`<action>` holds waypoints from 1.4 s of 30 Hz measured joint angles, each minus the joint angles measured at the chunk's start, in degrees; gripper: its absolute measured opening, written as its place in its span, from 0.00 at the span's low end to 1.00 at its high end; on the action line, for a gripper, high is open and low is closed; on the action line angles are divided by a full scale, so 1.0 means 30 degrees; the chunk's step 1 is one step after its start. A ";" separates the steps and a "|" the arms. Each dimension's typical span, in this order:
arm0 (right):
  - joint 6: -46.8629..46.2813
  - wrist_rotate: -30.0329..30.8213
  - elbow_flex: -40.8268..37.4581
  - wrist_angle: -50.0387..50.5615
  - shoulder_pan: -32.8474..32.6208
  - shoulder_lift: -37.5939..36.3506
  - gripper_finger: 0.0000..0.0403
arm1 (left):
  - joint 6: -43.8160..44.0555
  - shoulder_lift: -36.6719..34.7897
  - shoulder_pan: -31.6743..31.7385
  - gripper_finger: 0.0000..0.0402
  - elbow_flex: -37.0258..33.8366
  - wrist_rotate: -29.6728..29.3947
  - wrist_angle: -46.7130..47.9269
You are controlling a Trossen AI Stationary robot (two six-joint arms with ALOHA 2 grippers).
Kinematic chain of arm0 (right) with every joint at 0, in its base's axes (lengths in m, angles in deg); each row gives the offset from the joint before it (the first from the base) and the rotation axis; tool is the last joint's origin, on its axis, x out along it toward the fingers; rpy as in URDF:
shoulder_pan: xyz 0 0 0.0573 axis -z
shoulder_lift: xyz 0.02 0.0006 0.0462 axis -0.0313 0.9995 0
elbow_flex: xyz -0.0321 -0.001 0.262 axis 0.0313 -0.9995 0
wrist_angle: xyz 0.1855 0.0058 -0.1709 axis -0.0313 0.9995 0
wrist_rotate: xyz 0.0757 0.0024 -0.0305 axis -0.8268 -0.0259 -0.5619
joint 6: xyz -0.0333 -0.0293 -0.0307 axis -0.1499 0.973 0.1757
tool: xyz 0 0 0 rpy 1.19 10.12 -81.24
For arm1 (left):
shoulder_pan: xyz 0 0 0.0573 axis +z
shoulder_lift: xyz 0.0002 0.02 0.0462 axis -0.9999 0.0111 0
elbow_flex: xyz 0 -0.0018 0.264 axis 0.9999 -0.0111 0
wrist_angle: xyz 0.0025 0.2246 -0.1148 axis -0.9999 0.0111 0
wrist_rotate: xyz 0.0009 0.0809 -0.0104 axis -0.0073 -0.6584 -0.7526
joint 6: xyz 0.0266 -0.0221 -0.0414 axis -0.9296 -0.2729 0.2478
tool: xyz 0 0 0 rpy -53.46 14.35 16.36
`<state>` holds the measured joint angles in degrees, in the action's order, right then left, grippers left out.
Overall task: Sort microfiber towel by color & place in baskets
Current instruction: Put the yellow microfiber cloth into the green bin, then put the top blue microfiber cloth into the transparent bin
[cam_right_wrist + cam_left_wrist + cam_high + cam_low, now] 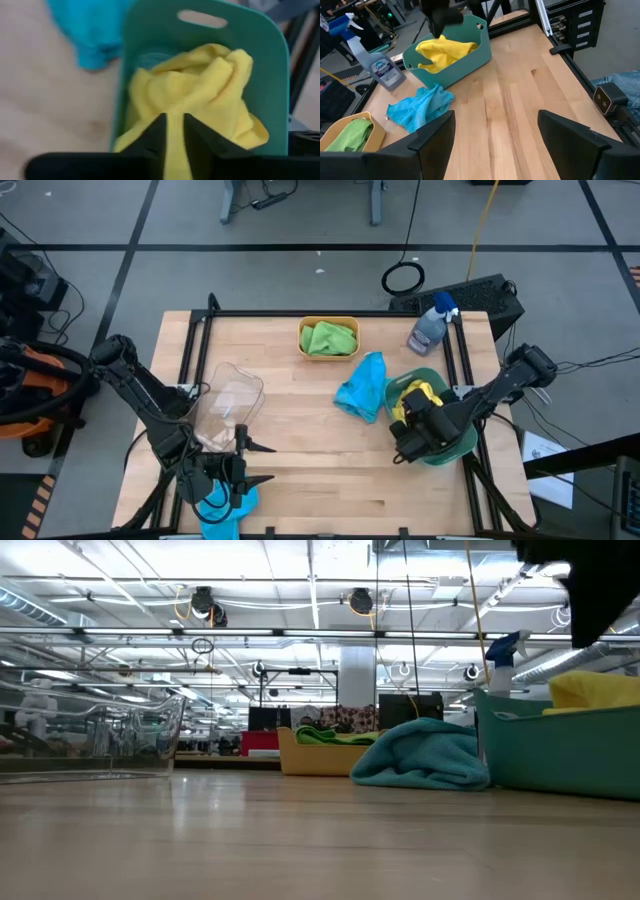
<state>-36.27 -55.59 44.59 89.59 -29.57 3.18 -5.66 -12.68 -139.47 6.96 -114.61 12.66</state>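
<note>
My right gripper (175, 132) hangs over the teal basket (460, 448), its fingers shut but for a thin slit. Below it a yellow towel (200, 85) lies bunched inside the basket. In the low view the gripper (585, 610) is clear above that towel (595, 690). A sky-blue towel (362, 387) lies crumpled on the table beside the teal basket. A green towel (330, 338) fills the orange-yellow basket (303, 332) at the far side. My left gripper (258, 462) waits open near the front left, next to the clear basket (232, 405).
A spray bottle (432, 325) with a blue head stands at the far right, behind the teal basket. Another sky-blue cloth (225, 505) lies at the table's near edge under my left arm. Bare wood lies between the two grippers (520, 110).
</note>
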 joint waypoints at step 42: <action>1.5238 0.3228 0.0194 -1.6740 0.4364 0.3760 0.57 | -0.0058 0.0558 0.0461 0.72 0.0000 0.0022 -0.0026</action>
<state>9.44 -45.90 45.18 39.37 -16.48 14.46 -5.83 -11.00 -138.09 6.96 -114.54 12.59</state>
